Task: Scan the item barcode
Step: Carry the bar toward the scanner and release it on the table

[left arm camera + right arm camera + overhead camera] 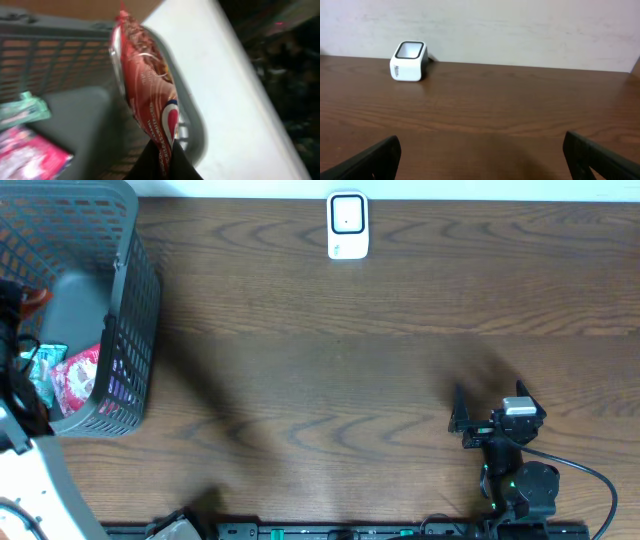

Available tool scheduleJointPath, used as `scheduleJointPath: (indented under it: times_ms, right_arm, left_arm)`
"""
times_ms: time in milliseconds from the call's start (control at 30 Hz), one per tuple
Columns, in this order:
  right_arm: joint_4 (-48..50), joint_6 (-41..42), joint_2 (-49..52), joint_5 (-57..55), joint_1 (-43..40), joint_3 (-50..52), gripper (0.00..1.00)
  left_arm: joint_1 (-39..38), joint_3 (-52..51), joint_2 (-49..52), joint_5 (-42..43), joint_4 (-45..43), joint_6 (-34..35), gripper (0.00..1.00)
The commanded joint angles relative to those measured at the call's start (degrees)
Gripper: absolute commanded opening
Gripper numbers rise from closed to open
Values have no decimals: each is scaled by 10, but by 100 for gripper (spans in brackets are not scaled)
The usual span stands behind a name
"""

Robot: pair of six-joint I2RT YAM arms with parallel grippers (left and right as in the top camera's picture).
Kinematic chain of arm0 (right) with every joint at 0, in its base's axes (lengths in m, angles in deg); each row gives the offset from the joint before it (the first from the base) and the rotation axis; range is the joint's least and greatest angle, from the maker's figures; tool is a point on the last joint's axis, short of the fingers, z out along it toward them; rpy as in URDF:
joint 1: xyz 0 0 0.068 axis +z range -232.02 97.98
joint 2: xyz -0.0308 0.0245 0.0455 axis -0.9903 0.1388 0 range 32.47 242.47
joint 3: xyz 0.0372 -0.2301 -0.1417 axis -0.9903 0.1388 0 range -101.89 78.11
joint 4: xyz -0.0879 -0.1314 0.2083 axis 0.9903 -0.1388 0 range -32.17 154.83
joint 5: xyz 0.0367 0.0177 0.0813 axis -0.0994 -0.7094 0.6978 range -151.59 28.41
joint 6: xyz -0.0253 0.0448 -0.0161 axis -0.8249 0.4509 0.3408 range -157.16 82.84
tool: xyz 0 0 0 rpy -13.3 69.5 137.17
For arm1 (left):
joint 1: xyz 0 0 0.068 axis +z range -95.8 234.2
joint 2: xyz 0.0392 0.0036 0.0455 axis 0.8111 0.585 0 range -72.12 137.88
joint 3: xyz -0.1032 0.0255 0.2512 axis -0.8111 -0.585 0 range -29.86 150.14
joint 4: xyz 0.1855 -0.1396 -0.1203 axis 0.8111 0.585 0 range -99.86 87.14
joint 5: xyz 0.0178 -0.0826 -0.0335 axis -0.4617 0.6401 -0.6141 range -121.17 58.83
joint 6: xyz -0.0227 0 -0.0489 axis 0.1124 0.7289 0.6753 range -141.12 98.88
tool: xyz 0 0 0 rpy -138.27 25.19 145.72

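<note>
Overhead: basket (pixel 125 320) at the left end of the table (pixel 330 380), scanner (pixel 347 225) at the far edge mid-table, well apart. Right gripper (pixel 462 418) sits front-right, holding nothing.

Left wrist: left gripper (pixel 164 160) pinched tight on one end of a red snack packet (pixel 147 95). Packet is by the basket's rim; in or just above it, can't tell. Other packets (pixel 30 155) lie on the basket floor. No barcode visible.

Right wrist: jaws wide, empty, facing the scanner.

My read: grab done; carry to the scanner and the scan itself not yet done.
</note>
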Motion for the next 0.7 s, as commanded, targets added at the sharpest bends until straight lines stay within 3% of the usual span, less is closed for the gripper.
scheduleJointPath:
  times_ms: [0,133,367,667]
  right_arm:
    - [-2,-2,-3,-1,3,1,99]
    - [-2,-2,-3,-1,3,1,99]
    - [-2,-2,-3,-1,3,1,99]
    - [-2,-2,-3,-1,3,1,99]
  left_arm:
    - [-45,4,-21,69,-32,-10,7]
    - [-148,4,-18,127,-86,-22,7]
    - [-371,4,50,125,-67,-171,7]
    - [-512,4,245,89,-23,-175,7]
